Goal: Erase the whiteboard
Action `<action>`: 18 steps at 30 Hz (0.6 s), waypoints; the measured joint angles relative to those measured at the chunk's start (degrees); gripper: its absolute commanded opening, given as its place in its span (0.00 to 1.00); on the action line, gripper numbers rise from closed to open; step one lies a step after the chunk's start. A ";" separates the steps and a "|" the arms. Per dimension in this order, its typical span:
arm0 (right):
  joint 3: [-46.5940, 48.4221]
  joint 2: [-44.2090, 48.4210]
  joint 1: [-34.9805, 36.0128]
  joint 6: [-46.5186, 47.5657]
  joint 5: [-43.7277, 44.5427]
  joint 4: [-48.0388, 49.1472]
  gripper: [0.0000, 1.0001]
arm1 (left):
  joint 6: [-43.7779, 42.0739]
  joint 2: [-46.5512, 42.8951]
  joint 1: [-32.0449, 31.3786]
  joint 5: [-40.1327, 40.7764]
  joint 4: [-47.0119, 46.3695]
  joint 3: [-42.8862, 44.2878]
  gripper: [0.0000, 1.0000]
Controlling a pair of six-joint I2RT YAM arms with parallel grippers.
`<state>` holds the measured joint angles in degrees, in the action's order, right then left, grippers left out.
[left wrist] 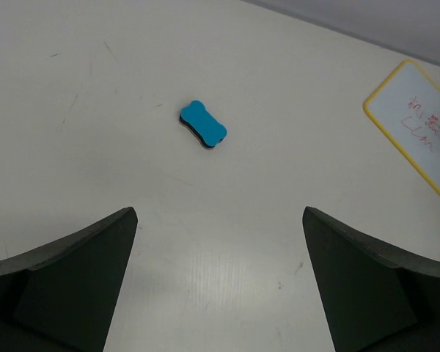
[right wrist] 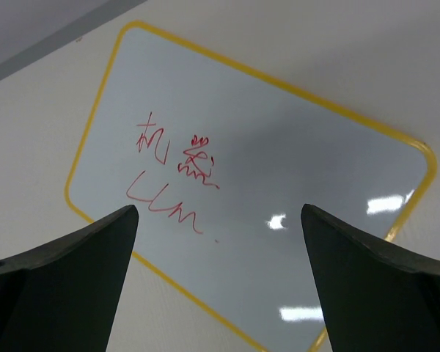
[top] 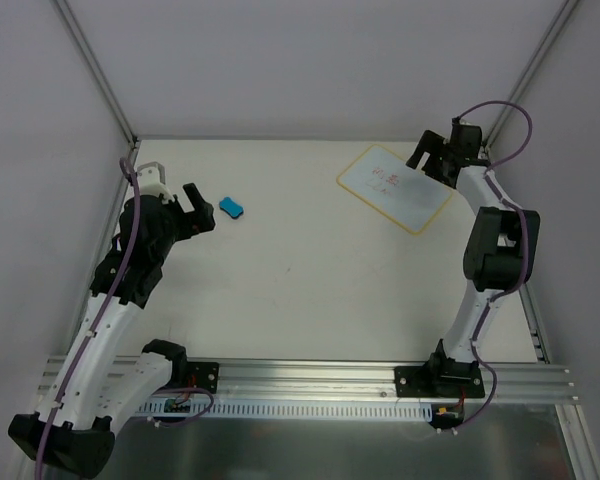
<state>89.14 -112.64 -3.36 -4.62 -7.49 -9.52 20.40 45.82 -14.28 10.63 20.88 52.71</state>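
Left gripper (top: 200, 208) of mine hangs released, its jaws spread wide and nothing between them, well above the left part of the table (top: 300, 290). My left wrist camera looks between the two dark fingers (left wrist: 73, 286) at the tabletop. Just beyond them, to their right in the overhead view, the blue eraser (top: 231, 208) lies flat on the table, apart from my fingers and untouched.

Well to the right, near the far right corner, the whiteboard (top: 395, 188) lies flat on the table, turned at an angle to the table's edges. Its yellow rim runs round a white face that carries red scribbles (right wrist: 172, 169) in a few short rows. My right gripper (top: 432, 163) hovers over the board's far right edge, also released, jaws wide with nothing held. Its fingertips do not touch the board.
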 measured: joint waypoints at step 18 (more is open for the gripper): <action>12.15 -21.00 -2.36 -11.34 0.48 15.41 0.99 | 1.57 4.17 0.00 2.54 -0.20 1.57 0.99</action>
<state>101.30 -133.64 -5.72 -15.97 -7.01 5.89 21.98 50.00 -14.28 13.17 20.69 54.28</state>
